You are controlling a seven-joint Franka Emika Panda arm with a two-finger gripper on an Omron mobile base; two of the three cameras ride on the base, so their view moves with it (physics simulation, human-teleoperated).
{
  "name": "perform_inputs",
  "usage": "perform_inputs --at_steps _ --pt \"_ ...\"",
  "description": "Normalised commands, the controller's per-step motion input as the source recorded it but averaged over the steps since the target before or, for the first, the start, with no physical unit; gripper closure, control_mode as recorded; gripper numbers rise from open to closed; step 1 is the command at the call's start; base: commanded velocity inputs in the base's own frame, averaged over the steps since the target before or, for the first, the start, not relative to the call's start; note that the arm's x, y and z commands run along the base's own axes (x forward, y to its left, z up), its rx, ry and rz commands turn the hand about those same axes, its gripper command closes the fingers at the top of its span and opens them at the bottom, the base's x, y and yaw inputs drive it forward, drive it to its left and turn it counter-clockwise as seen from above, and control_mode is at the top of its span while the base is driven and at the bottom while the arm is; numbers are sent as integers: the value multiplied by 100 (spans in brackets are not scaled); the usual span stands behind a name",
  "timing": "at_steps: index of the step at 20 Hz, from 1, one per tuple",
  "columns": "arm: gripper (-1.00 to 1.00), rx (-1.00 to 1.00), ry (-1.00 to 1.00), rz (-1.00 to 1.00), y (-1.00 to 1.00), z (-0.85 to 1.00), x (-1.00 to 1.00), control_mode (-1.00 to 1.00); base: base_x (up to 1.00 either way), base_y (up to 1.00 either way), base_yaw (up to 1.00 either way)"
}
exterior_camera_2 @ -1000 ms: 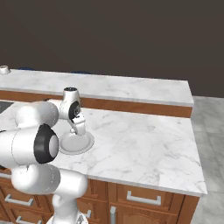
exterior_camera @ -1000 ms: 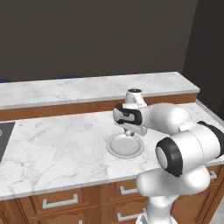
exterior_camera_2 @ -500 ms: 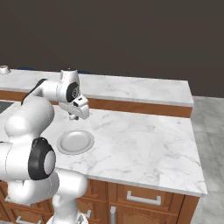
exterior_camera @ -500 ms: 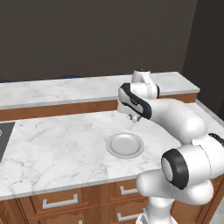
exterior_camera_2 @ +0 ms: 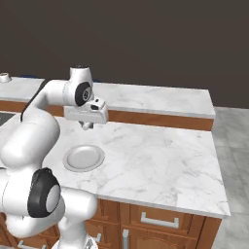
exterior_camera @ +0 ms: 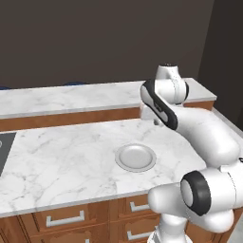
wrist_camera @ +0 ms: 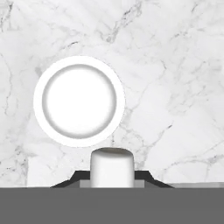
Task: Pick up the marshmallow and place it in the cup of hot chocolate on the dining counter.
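Note:
The marshmallow, a small white stubby cylinder, sits between my gripper's dark tips, and the gripper is shut on it. The hand hangs above the dining counter, its white marble top running below the raised back ledge. In the left base view the gripper hovers high above the round grey plate; in the right base view the gripper is high above that plate. A small round thing at the ledge's far left may be the cup; it is too small to tell.
The plate lies bare on the marble below the hand. A raised marble ledge with a wood front runs along the back. A black cooktop corner shows at the left edge. The counter ends at the right.
The arm has lifted the gripper off the plate, up and a little to the right, with the marshmallow in it. The plate has stayed in place.

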Motion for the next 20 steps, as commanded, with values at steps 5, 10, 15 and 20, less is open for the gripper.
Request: perform_inputs --at_steps 5,10,15,20 --pt "100 0 -5 41 -11 22 -16 -100 0 0 0" --pt "100 0 -7 20 -5 20 -46 -100 0 0 0" --pt "100 0 -14 0 0 13 -23 -100 0 0 0" --pt "100 0 -14 -7 0 1 -25 -100 0 0 0"
